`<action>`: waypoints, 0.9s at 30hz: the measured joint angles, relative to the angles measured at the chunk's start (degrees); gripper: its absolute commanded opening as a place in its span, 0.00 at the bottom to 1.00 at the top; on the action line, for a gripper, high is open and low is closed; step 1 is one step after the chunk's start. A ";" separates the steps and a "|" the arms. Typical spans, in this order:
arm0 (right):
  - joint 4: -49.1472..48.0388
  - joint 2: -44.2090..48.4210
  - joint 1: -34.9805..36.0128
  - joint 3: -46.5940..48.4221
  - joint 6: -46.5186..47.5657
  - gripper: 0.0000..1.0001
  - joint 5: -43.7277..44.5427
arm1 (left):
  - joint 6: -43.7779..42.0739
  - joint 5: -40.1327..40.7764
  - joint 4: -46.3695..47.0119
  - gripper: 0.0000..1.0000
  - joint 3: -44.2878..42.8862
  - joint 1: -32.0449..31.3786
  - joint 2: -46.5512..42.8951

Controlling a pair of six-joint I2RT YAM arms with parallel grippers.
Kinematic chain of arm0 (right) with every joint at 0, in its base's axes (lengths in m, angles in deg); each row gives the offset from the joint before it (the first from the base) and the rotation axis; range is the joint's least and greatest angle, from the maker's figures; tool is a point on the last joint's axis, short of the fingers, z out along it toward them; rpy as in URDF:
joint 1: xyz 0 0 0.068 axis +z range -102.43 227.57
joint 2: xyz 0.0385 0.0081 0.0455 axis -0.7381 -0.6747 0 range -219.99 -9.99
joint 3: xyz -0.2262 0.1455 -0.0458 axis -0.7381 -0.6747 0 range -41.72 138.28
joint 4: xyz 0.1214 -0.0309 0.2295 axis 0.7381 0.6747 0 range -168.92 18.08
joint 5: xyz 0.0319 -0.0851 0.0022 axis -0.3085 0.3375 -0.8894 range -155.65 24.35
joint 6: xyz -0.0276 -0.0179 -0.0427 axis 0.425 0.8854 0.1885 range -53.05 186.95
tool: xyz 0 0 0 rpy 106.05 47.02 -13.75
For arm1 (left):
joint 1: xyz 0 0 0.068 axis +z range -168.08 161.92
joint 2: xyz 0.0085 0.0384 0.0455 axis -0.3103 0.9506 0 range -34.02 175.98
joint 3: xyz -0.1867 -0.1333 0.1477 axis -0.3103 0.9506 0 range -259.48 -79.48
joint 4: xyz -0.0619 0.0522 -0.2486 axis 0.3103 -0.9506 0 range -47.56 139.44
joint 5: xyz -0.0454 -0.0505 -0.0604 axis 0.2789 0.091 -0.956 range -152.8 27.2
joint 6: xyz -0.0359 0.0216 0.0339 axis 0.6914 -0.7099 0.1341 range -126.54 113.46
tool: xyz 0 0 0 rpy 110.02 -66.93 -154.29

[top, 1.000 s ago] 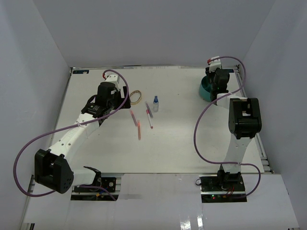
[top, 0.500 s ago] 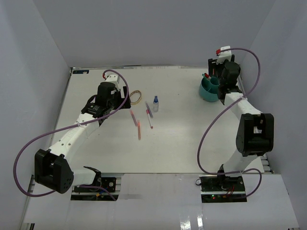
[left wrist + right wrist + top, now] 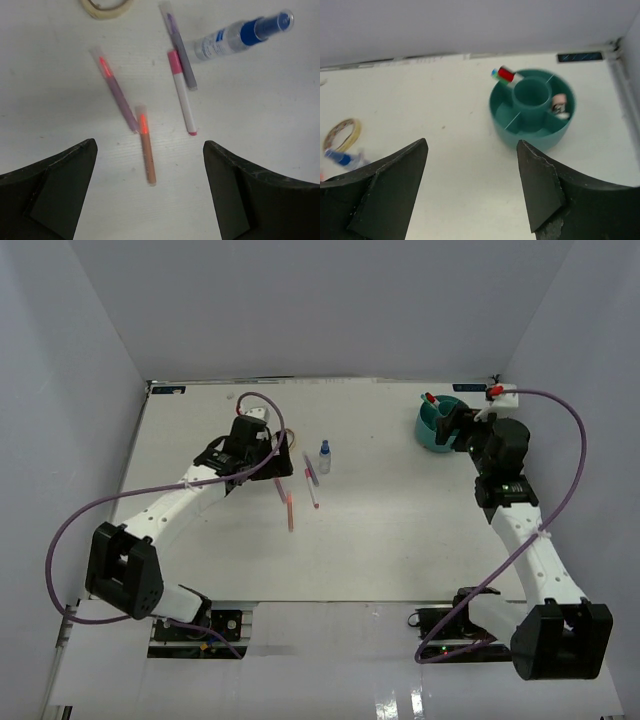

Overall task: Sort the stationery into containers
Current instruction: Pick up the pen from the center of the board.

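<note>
The teal organiser [image 3: 532, 107] stands at the back right of the table and also shows in the top view [image 3: 428, 430]. A red-capped pen [image 3: 504, 75] leans out of its rim, and a small pink and white item [image 3: 559, 105] lies in one compartment. My right gripper [image 3: 472, 200] is open and empty, just near of the organiser. My left gripper [image 3: 150, 200] is open and empty above the loose pens: an orange one [image 3: 146, 147], a purple one [image 3: 116, 92], a pink-capped white one [image 3: 182, 95] and a grey one [image 3: 179, 47]. The blue-capped bottle [image 3: 240, 36] and the tan roll of tape lie beyond them.
White walls close in the table at the back and on both sides. A purple cable runs along each arm. The roll of tape and the bottle [image 3: 342, 159] show far left in the right wrist view.
My right gripper has pulled back from above the organiser, leaving the red-capped pen in it. My left arm has swung right, over the roll of tape and towards the pens.
</note>
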 measured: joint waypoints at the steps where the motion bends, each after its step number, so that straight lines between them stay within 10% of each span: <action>1: 0.85 1.92 0.02 -2.80 -1.70 0.78 -1.68 | 1.07 0.52 -0.79 0.98 -0.44 -1.66 1.14; 12: 6.14 16.46 2.69 -18.99 -9.64 0.79 -8.15 | 11.58 8.61 -6.29 0.89 -10.84 -16.41 22.16; 27: 5.97 20.70 6.71 -20.31 -9.75 0.79 -3.08 | 16.61 17.75 -10.10 0.68 -16.48 -18.01 30.51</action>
